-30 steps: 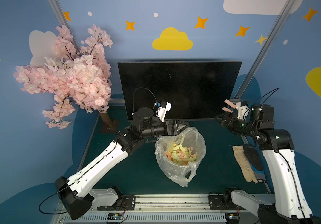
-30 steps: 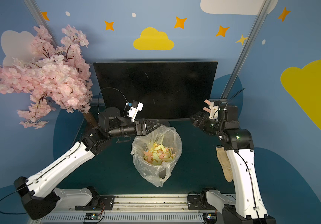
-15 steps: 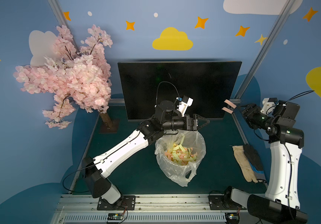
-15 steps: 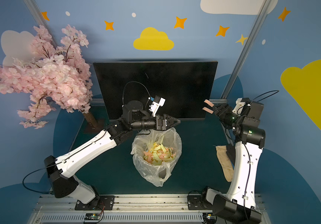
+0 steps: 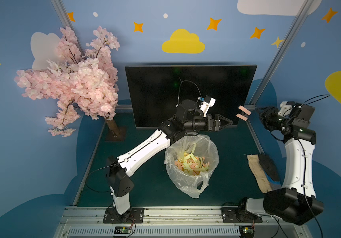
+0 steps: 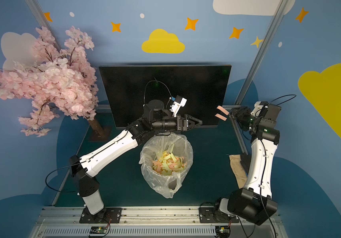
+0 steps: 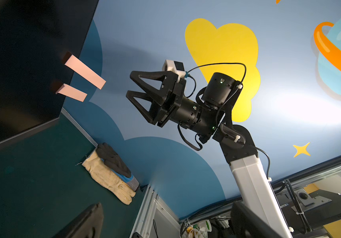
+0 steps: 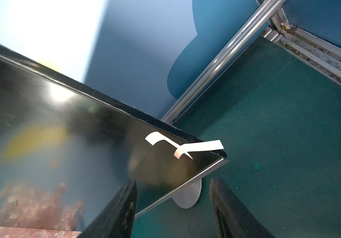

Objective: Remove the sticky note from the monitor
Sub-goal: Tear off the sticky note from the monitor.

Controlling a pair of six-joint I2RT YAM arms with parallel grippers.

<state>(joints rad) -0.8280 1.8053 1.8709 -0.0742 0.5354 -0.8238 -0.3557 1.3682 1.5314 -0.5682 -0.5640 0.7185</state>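
Top views, front to back: on the green mat just past the arm bases sits a bin lined with a clear bag and loaded with yellow and pink paper strips. Over on the right arm's side, a tan glove lies flat with a dark glove overlapping it.

Next back, the left gripper reaches across above the bin's far rim. It points sideways at the monitor's lower corner on the right arm's side, jaws spread all the way with nothing in them. The right gripper faces it from the opposite side. The left wrist view shows that one really well: jaws parted, totally empty.

Right between the two grippers are two pink sticky notes, the upper note and the lower note. They're stuck low on that edge of the monitor and poke out past it into open air. The left gripper's tips stop just short of the lower note without touching it. The right gripper is near but clearly apart too.

In the right wrist view both notes curl off the glass, and the gripper's fingers frame the monitor corner. The round grey stand base peeks out underneath.

Furthest back is a pink blossom tree beside the monitor on the left arm's side, then the blue wall.
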